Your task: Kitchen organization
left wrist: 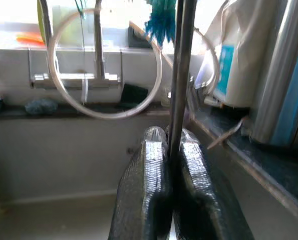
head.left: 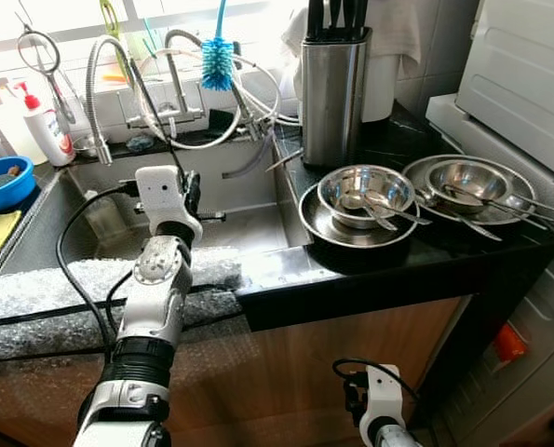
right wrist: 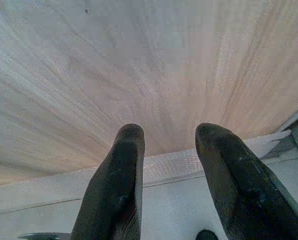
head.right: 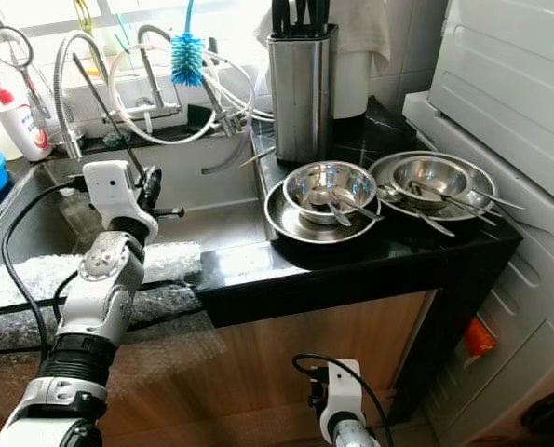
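Black jaws of the left gripper pinch a thin upright metal rod over the steel sink, likely for stowing; right gripper idle, jaws apart.

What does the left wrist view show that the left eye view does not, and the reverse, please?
Left wrist view: up close, the left gripper has its fingers shut on a thin metal rod.
Left eye view: the black counter with steel bowls holding spoons, the knife block, and a blue bowl left of the sink.
Shared: the clear hose loop and the blue brush behind the sink.
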Available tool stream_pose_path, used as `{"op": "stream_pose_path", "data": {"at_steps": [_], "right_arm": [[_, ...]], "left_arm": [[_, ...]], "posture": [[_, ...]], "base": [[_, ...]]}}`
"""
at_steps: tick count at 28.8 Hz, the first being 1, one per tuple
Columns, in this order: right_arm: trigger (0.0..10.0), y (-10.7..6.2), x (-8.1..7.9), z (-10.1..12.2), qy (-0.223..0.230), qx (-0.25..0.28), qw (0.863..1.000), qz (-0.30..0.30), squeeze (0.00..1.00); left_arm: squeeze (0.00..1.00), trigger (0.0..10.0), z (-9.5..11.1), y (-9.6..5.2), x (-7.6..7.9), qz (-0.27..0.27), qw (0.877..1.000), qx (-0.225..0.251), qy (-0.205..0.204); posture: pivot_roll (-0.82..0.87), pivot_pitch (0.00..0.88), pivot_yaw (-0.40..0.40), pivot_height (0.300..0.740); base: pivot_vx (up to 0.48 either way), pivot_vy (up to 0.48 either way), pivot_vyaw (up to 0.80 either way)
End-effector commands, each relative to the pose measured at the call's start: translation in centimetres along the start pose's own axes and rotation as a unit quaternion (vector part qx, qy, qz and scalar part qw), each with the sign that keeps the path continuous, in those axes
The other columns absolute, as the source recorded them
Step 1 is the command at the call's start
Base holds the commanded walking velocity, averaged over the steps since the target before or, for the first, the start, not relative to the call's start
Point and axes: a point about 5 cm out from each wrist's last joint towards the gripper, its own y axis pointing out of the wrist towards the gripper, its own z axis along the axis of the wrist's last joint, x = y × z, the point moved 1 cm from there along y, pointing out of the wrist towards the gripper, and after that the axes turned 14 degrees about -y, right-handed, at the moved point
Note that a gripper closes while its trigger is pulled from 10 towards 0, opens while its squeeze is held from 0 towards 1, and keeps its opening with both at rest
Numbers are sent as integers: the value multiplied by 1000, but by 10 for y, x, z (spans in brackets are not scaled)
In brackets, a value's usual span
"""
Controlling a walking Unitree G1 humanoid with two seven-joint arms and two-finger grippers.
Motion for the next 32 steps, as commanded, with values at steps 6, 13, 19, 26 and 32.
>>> {"op": "stream_pose_path", "data": {"at_steps": [6, 13, 19, 26, 32], "right_arm": [[10000, 1, -6, 4, 0, 8, 1000, 5, 0], [10000, 0, -7, 3, 2, 5, 1000, 5, 0], [10000, 0, -6, 1, 2, -3, 1000, 5, 0], [10000, -1, -6, -5, 3, -16, 1000, 10, 0], [10000, -2, -5, -9, 4, -23, 1000, 11, 0]], "left_arm": [[0, 10000, -13, 13, -1, 9, 999, -44, 0], [0, 10000, -30, 19, -8, 18, 995, -98, 12], [0, 10000, -28, 23, -12, 29, 993, -110, 29], [0, 10000, -28, 30, -14, 26, 984, -163, 62], [0, 10000, -37, 27, -17, 34, 979, -190, 71]], "posture": [[10, 0, 118, 740], [1, 0, 122, 740], [-2, 0, 124, 740], [9, 0, 124, 740], [10, 0, 124, 740]], "base": [[0, 0, 0], [0, 0, 0], [0, 0, 0], [0, 0, 0], [0, 0, 0]]}}
